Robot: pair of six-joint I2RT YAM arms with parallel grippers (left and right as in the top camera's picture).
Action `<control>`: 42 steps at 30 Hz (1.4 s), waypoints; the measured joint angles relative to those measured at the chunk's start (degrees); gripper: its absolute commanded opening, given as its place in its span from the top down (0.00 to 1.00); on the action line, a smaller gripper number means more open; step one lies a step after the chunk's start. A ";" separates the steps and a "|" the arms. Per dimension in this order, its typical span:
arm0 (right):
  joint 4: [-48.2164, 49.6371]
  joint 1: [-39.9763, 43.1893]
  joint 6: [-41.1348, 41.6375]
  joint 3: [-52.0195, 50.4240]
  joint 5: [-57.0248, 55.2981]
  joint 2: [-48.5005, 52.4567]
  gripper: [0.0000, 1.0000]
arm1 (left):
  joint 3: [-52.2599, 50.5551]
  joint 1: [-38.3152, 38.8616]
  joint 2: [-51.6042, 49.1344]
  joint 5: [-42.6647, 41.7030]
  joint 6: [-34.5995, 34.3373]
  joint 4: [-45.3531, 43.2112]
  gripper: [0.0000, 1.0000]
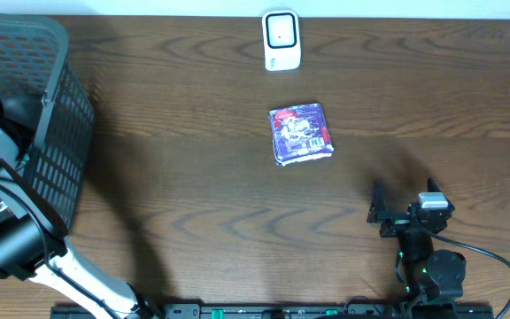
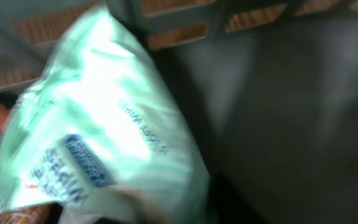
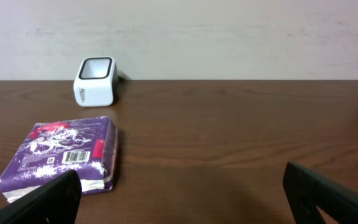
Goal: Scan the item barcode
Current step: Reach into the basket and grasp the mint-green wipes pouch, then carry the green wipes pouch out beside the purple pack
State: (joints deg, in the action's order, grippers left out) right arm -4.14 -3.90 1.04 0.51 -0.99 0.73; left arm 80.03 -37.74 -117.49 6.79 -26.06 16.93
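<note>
You are getting plenty of open bench (image 1: 175, 151) to move over. The wide middle strip between the dark mesh basket (image 1: 60, 151) at the far-left corner and the purple packet (image 1: 302, 133) is lying bare, and so is the right side out to the right edge. The purple packet is lying flat near the bench's centre, a little towards the far edge, with its barcode label facing up, well apart from both arms. The white scanner (image 1: 282, 40) is standing behind it, close to the far edge and not touching it. Your right hand (image 3: 180, 177) is sitting near the near edge, right of centre. Its fingers are standing wide apart with nothing between them, pointing towards the packet and scanner. Your left arm (image 1: 25, 244) is running up the left edge into the basket, and the left hand is hiding behind the mesh from overhead. The left wrist view is giving you only a blurred pale green packet (image 2: 98, 124), its blue print too smeared to read, against the dark basket interior. No finger is showing clearly there, so I cannot tell whether that hand is apart, together or clamped on the green packet. The overhead frame is cutting off the basket's left side.
</note>
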 measured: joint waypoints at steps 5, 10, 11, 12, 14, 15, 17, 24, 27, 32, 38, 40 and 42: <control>-0.02 0.00 0.00 0.00 0.00 0.00 0.01 | 0.11 -0.09 0.59 0.42 -0.28 2.08 0.93; 0.00 0.00 0.00 0.00 0.00 0.00 0.01 | 0.04 0.02 2.97 -0.46 -0.26 6.75 0.93; -0.02 0.00 0.00 0.00 0.00 0.00 0.01 | 0.02 0.02 4.13 -0.83 -0.26 7.54 0.93; -0.02 0.02 0.00 0.00 0.00 0.00 0.01 | 0.02 0.02 5.40 -1.38 -0.26 8.13 0.93; -0.02 0.02 0.00 0.00 -0.02 0.00 0.01 | -0.04 0.02 9.90 -3.91 -0.26 8.74 0.93; 0.02 0.00 0.00 0.00 -0.02 0.00 0.01 | -0.04 0.02 12.09 -5.20 -0.28 8.74 0.92; 0.02 0.00 0.00 0.00 -0.02 0.00 0.01 | -0.04 0.02 17.68 -9.55 -1.05 8.92 0.93; 0.00 0.00 0.00 0.00 -0.02 0.00 0.01 | -0.02 0.24 35.04 -24.46 -12.81 8.94 0.93; 0.00 0.00 0.00 0.00 -0.02 0.00 0.01 | -0.02 1.31 39.56 -27.69 -15.69 9.03 0.93; -0.02 0.00 0.00 0.00 0.00 0.00 0.01 | -0.02 9.09 45.72 -29.83 -15.39 8.96 0.93; -0.02 0.00 0.00 0.00 -0.02 0.00 0.01 | -0.02 27.78 47.89 -30.86 -6.58 9.42 0.93; 0.00 0.00 0.00 0.00 0.00 0.00 0.01 | -0.02 33.92 47.06 -30.91 -2.84 11.34 0.93; -0.02 0.00 0.00 0.00 0.00 0.00 0.01 | -0.02 39.54 45.55 -30.86 1.40 14.14 0.92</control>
State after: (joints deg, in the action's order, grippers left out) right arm -4.16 -3.90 1.04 0.51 -0.99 0.73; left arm 80.01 1.80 -71.94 -24.08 -24.67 31.07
